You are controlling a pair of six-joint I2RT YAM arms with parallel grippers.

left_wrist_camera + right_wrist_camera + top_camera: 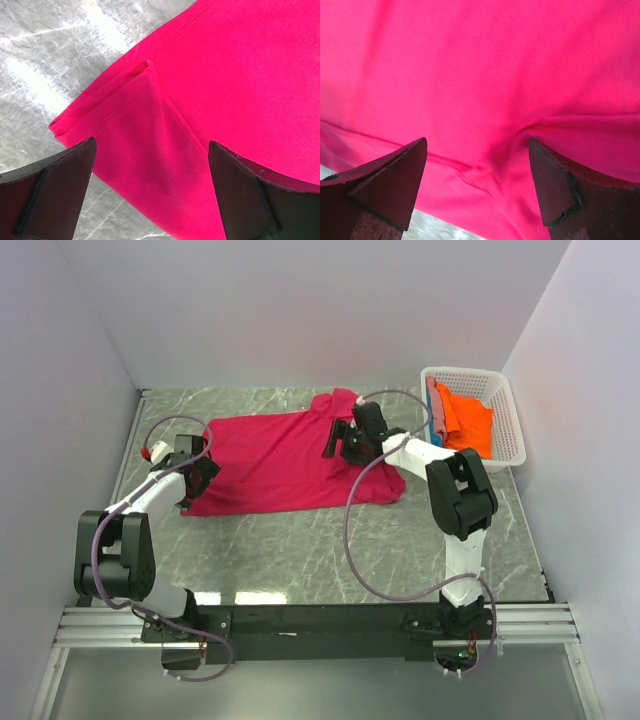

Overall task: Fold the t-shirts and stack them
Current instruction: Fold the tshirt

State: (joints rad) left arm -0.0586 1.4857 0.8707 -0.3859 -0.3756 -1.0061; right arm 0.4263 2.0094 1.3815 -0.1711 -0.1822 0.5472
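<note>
The crimson-pink t-shirt (280,460) lies spread on the grey marble table. My left gripper (198,468) is open over the shirt's left hem corner (150,150), its fingers (65,185) either side of a small fold. My right gripper (340,443) is open low over the shirt's right side (480,75), the cloth wrinkled between its fingers (395,180). The bright orange t-shirt (466,418) sits in the white basket (510,415), with a blue-teal shirt edge (434,415) beside it.
The basket stands at the table's far right, against the right wall. Grey marble tabletop (300,550) shows in front of the shirt. White walls close in the left, back and right.
</note>
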